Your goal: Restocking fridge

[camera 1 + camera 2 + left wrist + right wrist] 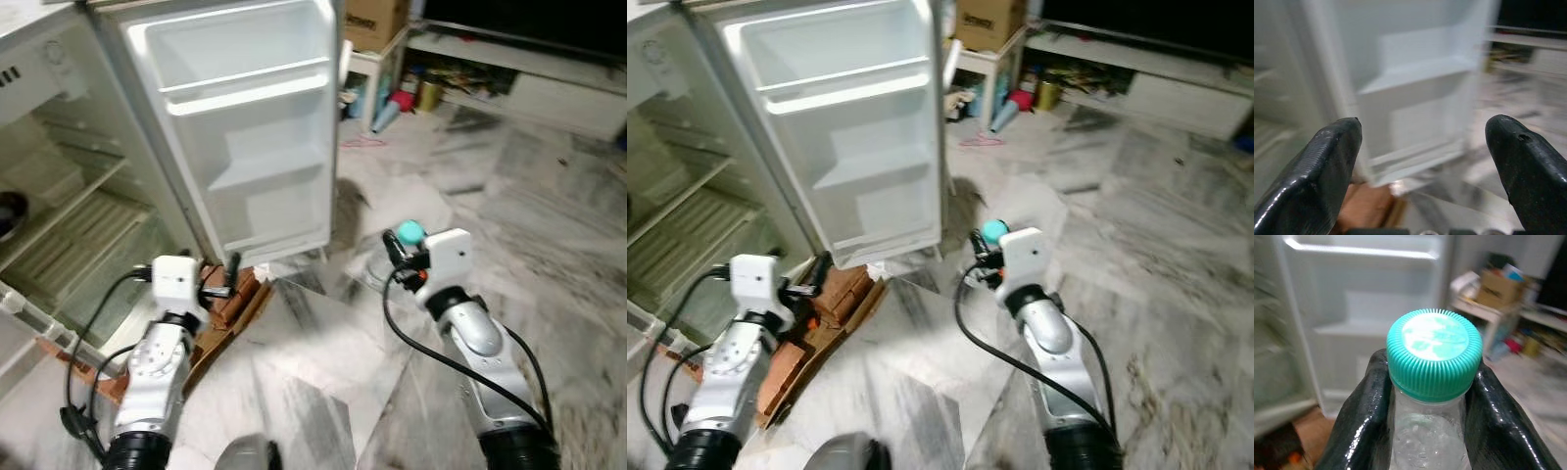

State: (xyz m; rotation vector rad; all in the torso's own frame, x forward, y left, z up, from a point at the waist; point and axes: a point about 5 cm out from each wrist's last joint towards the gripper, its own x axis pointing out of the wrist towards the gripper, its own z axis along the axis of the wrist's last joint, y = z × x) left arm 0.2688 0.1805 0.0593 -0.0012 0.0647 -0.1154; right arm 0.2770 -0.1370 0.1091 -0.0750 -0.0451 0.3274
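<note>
The white fridge [69, 225] stands open on my left, and its door [245, 147] swings out in front of me with bare door shelves. My right gripper [1430, 374] is shut on the neck of a clear bottle with a teal ribbed cap [1434, 350]. In the eye views this bottle cap [409, 232] hangs above the marble floor, right of the door's lower corner. My left gripper [1432, 142] is open with nothing between its fingers. It points at the door's lower shelf from close by, higher than the door's bottom edge [227, 279].
Flattened brown cardboard [230, 308] lies on the floor under the left gripper. A dark object [10, 211] sits on a fridge shelf. Behind the door stands a white side table with a cardboard box [377, 24], floor clutter [392, 108] and a low white TV bench [529, 69].
</note>
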